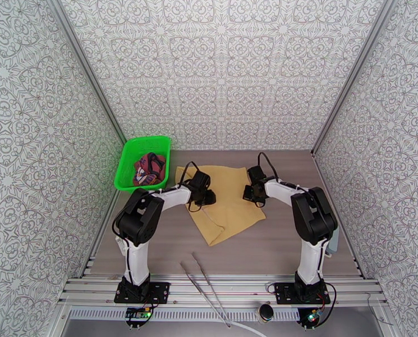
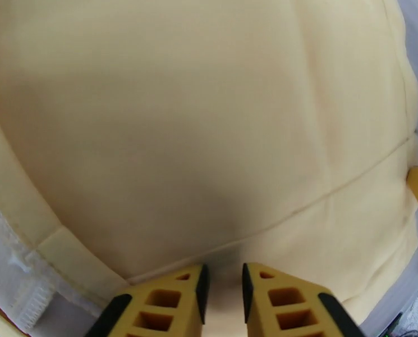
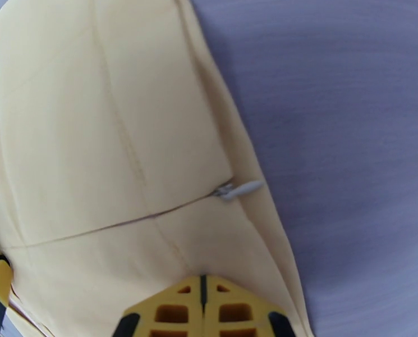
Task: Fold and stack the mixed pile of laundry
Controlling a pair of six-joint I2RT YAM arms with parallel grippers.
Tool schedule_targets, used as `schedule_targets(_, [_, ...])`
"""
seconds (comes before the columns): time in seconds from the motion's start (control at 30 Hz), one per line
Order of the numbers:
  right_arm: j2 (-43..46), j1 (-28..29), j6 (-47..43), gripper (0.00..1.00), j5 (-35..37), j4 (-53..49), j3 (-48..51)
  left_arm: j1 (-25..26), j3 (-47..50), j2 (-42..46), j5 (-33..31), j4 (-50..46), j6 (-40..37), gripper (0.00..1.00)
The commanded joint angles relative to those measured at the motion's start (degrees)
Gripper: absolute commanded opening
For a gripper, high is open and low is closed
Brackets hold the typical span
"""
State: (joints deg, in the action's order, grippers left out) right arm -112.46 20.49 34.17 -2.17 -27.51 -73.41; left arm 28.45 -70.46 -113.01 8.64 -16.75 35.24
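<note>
The cloth (image 1: 225, 203) lies spread out on the table (image 1: 276, 248), in the middle, between the two arms; it is a plain tan yellow, soft and thin, with one corner pointing to the near side; close up it shows long thin sewn lines and a folded hem along the edge; a small grey tag (image 3: 239, 190) sticks out at its right edge; at the lower left of the left wrist view a white bumpy strip (image 2: 18, 265) shows beside the hem.

The top (image 1: 150, 168) is dark red with bits of dark blue; it sits bunched up in the green basket (image 1: 120, 169) at the far left corner, just beside the cloth's far left corner.

The left gripper (image 1: 206, 196) is down on the left part of the cloth; its jaws are a little bit apart, with cloth in the small gap (image 2: 223, 271); I cannot tell if the cloth is pinched.

The right gripper (image 1: 249, 193) is at the right edge of the cloth; its jaws are pressed together (image 3: 203, 279), tips right at the cloth; if any cloth is caught in them, I cannot tell.
</note>
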Motion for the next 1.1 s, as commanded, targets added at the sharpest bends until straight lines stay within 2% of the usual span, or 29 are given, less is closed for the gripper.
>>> schedule_targets(0.0, [0.63, -1.11, 2.03, 0.00, 0.63, 0.52, 2.10, -1.46, 4.15, 3.70, -8.18, -6.90, 2.37, 0.26])
schedule_targets(0.23, [0.84, -1.42, 3.39, 0.00, 1.04, 1.34, 3.42, -3.10, 9.80, 14.11, -20.60, -18.57, 2.19, 0.26])
schedule_targets(0.47, [1.51, -2.21, 5.07, 0.00, 2.20, 1.63, 5.07, -4.19, 13.97, 24.35, -26.68, -25.33, 3.06, 0.26])
schedule_targets(0.6, [3.22, -3.73, 6.57, 0.00, 3.31, 1.86, 7.33, -4.19, 14.81, 29.21, -27.01, -26.67, 3.36, 0.27])
schedule_targets(0.8, [9.12, -7.66, 9.84, 0.00, 2.72, 5.62, 14.15, -0.61, 13.23, 32.25, -20.23, -20.81, -0.83, 0.28])
schedule_targets(0.83, [10.02, -8.09, 10.49, 0.00, 3.65, 5.54, 14.90, 0.97, 12.10, 31.95, -19.56, -20.16, -1.77, 0.31])
schedule_targets(0.97, [13.41, -9.63, 12.21, 0.00, 3.99, 6.81, 17.77, 10.55, 5.96, 29.02, -21.19, -21.52, -7.16, 0.55])
schedule_targets(1.07, [14.40, -9.77, 13.18, 0.00, 2.72, 8.40, 18.96, 17.74, 2.36, 26.06, -23.19, -24.49, -10.37, 0.66])
